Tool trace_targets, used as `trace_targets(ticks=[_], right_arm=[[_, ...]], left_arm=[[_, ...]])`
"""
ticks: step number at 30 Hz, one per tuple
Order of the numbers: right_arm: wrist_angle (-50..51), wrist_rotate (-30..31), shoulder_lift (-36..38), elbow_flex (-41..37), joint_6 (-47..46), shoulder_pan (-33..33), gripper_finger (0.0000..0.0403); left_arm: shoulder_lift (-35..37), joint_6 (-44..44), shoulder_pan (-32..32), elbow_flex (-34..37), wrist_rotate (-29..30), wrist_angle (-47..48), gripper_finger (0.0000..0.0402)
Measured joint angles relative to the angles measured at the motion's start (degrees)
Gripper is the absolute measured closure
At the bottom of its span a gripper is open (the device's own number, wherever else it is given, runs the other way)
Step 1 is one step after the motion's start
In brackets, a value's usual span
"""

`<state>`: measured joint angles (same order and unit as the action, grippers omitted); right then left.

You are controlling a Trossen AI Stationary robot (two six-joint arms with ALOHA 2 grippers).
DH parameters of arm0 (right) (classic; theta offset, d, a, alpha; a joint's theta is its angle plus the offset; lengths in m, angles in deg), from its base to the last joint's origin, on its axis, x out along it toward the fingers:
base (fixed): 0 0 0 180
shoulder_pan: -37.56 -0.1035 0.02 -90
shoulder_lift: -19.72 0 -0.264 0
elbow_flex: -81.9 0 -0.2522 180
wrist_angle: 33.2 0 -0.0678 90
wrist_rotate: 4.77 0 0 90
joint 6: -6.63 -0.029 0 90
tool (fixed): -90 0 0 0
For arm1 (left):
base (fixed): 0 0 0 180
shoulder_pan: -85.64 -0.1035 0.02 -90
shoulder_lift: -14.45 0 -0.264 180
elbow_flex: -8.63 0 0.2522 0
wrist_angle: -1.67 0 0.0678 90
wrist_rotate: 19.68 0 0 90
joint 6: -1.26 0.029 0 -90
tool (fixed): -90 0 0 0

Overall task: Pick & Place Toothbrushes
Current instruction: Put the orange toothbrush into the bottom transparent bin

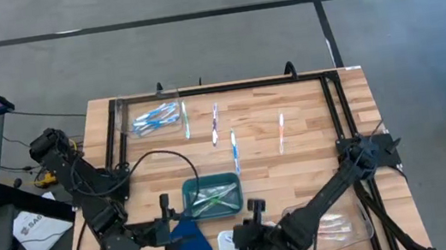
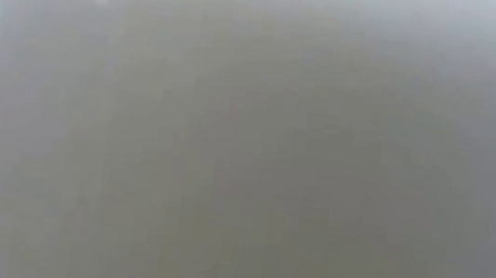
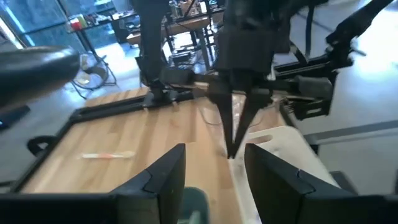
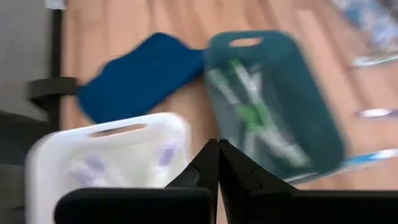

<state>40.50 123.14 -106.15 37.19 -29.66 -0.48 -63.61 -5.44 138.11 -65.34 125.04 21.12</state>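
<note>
Toothbrushes lie loose on the far half of the table: green (image 1: 185, 119), purple-grey (image 1: 215, 124), blue (image 1: 234, 149) and pink-orange (image 1: 281, 133). More of them lie in trays: blue ones in a clear tray (image 1: 153, 119), green ones (image 4: 249, 112) in a teal tray (image 1: 213, 197), purple-grey ones (image 4: 93, 165) in a white tray (image 4: 106, 162). My right gripper (image 4: 217, 149) is shut with nothing in it. It hangs above the white tray, pointing slantwise down. My left gripper (image 3: 214, 180) stands open near the table's front left, with nothing between its fingers, facing the right gripper (image 3: 235, 146).
A dark blue flat piece (image 1: 194, 245) lies on the table between the left gripper and the white tray. A second clear tray (image 1: 340, 226) with pale toothbrushes stands at the near right. Black rails (image 1: 333, 110) frame the table. The low view is covered by a grey haze.
</note>
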Motion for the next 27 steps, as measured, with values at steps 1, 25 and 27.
trace_targets(ticks=[1,25,27], right_arm=[[0.4,0.5,0.4,0.0,1.2,0.6,0.0403],[-8.2,2.7,10.6,-19.8,16.3,12.2,0.0403],[-14.5,2.6,14.6,-26.2,17.8,13.2,0.0403]], left_arm=[[0.0,0.5,-0.4,0.0,0.0,0.4,0.0244],[15.0,2.4,-18.7,21.1,-2.7,-2.1,0.0244],[18.1,5.1,-20.4,24.3,-4.4,-6.2,0.0244]])
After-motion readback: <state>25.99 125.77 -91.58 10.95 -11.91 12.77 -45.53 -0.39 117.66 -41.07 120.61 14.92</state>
